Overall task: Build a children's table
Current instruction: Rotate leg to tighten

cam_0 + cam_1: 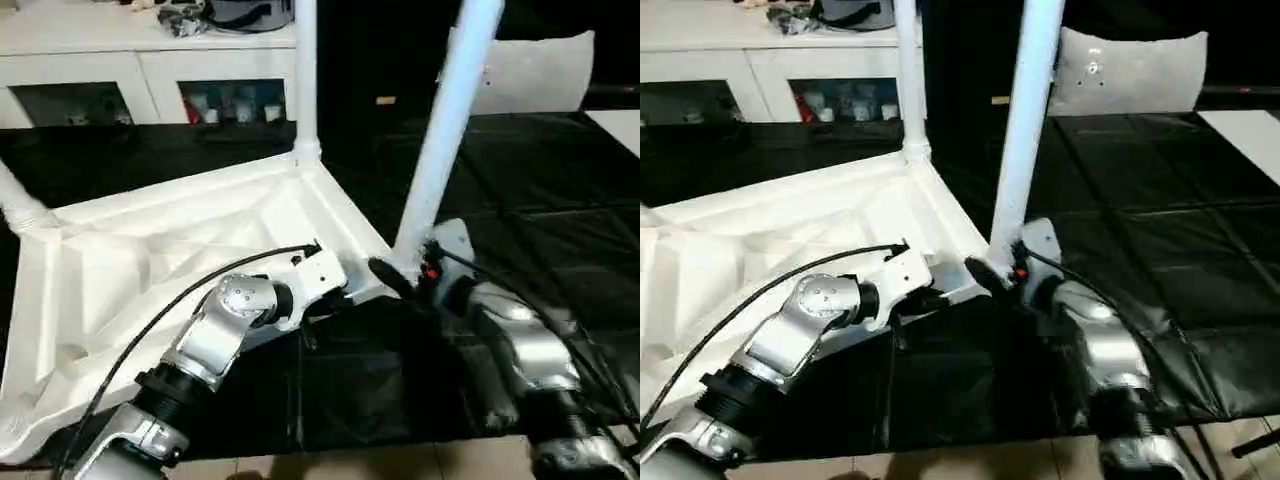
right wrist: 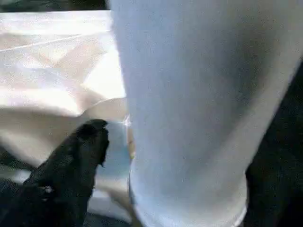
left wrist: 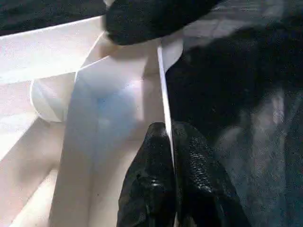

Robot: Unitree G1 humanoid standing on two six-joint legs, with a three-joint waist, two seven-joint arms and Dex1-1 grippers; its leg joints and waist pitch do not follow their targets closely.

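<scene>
Two white legs [image 1: 445, 130] are seen standing up from the inverted table top [image 1: 150, 270], laid on black sheeting [image 1: 520, 200] before a white cabinet [image 1: 140, 70]. Its near-right rim is pinched by the left gripper [image 3: 169, 142]. The right gripper [image 1: 395, 275] is pressed against the nearer leg's base; its fingers are partly open.

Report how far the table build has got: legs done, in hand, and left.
Done: on the upturned white plastic ribbed tabletop, one long round white leg stands in the far corner socket, and others sit in the left and near left corners.

In hand: the right gripper is at the base of a fourth white leg at the near right corner, leaning, while the left gripper pinches the rim.

Left: no further legs.
</scene>
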